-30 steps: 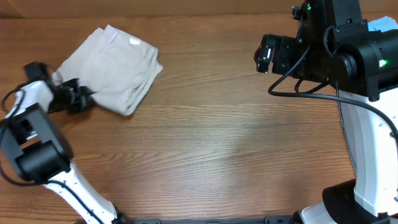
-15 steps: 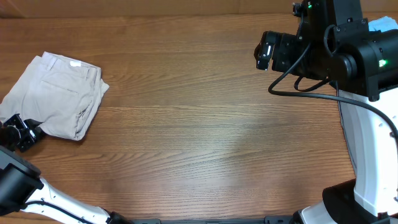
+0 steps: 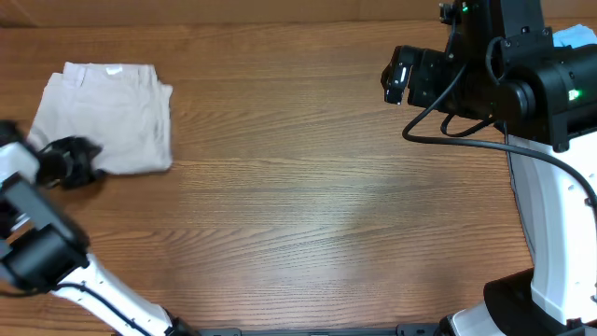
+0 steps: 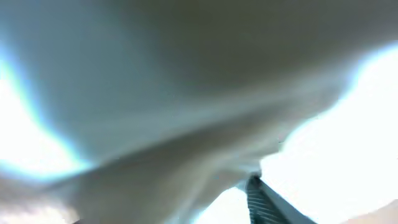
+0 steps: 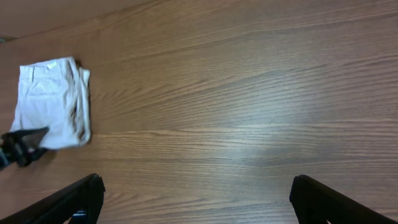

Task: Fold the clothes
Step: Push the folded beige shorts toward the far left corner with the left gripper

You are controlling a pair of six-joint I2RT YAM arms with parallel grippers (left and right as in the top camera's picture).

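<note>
The clothes (image 3: 107, 117) lie folded in a pale beige rectangle at the far left of the table, also seen small in the right wrist view as clothes (image 5: 53, 106). My left gripper (image 3: 79, 161) sits at their near left corner, against the fabric edge. The left wrist view is blurred and filled with cloth (image 4: 161, 112), with one ribbed finger (image 4: 264, 198) showing beside it, so I cannot tell how the jaws stand. My right gripper (image 3: 396, 79) hangs high over the back right of the table, open and empty, its fingers (image 5: 74, 199) wide apart.
The right arm's base and cables (image 3: 550, 187) fill the right side. A blue object (image 3: 574, 37) lies at the back right corner. Bare wood table (image 3: 326, 205) stretches between the clothes and the right arm.
The clothes were dragged to the table's left end and now lie squared up. The left gripper swung out left with them and came back to their near corner. The right arm stayed put.
</note>
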